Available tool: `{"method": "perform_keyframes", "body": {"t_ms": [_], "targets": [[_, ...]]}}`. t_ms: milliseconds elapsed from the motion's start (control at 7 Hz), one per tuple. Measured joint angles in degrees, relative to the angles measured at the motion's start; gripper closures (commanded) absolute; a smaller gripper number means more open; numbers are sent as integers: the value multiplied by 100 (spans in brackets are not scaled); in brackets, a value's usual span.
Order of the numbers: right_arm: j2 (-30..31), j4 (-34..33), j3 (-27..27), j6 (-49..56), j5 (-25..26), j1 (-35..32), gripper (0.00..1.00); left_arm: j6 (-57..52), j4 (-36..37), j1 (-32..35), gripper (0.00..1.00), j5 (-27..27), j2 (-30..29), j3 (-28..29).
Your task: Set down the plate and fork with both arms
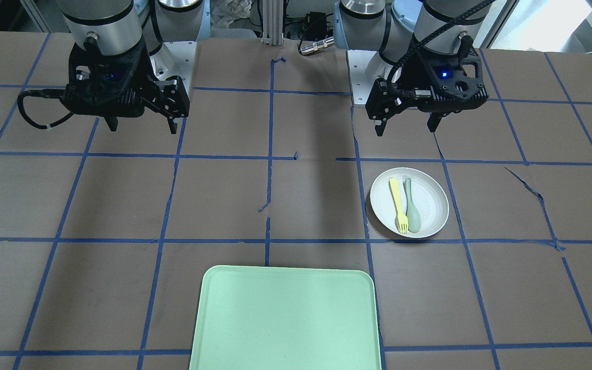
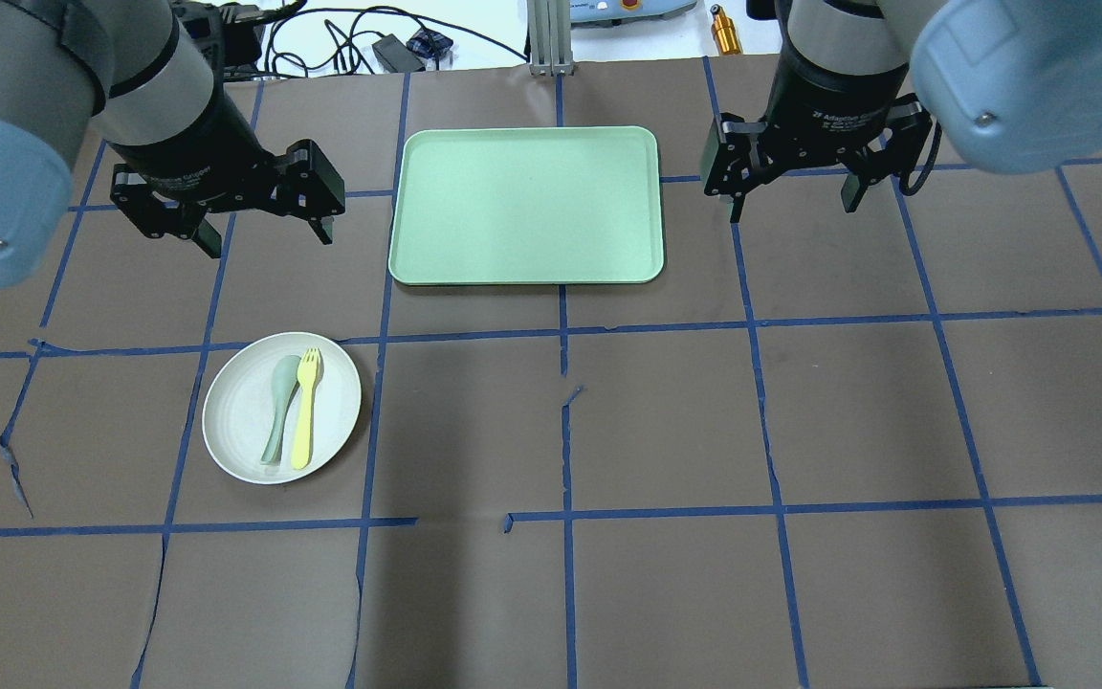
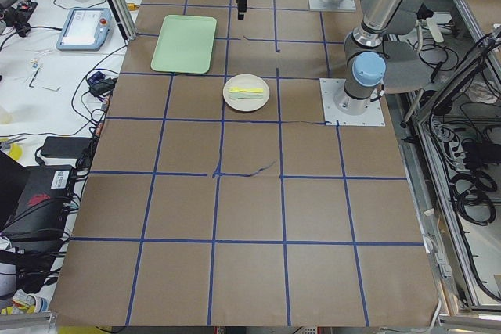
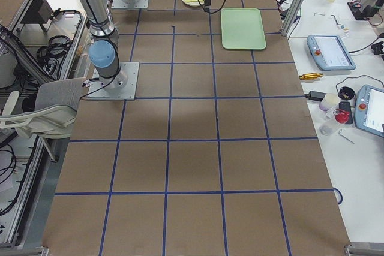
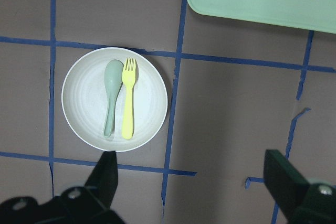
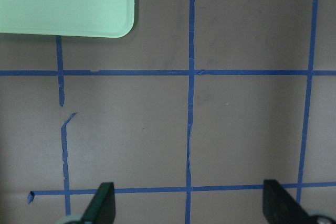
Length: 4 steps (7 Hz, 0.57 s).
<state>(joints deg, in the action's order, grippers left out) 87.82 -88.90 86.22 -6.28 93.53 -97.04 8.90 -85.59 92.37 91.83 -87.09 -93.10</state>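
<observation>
The off-white plate (image 2: 245, 440) lies on the table on my left side, also in the front view (image 1: 429, 203) and the left wrist view (image 5: 84, 114). The pale-yellow fork (image 2: 303, 413) lies on it beside a grey-green spoon (image 2: 277, 407); both show in the left wrist view, fork (image 5: 128, 106), spoon (image 5: 111, 94). My left gripper (image 2: 262, 233) hangs open and empty above the table, beyond the plate. My right gripper (image 2: 792, 204) hangs open and empty to the right of the tray.
A mint-green rectangular tray (image 2: 527, 205) lies at the table's far middle, between the two grippers; its corner shows in the right wrist view (image 6: 63, 3). Brown paper with blue tape lines covers the table (image 2: 666, 431). Cables and devices lie beyond the far edge.
</observation>
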Motion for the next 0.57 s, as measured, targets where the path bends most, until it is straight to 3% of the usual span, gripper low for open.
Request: {"method": "perform_keyframes", "body": {"t_ms": [571], "targets": [[-32, -83, -20, -5, -10, -19, 0, -13, -29, 2, 0, 1, -1, 2]]}}
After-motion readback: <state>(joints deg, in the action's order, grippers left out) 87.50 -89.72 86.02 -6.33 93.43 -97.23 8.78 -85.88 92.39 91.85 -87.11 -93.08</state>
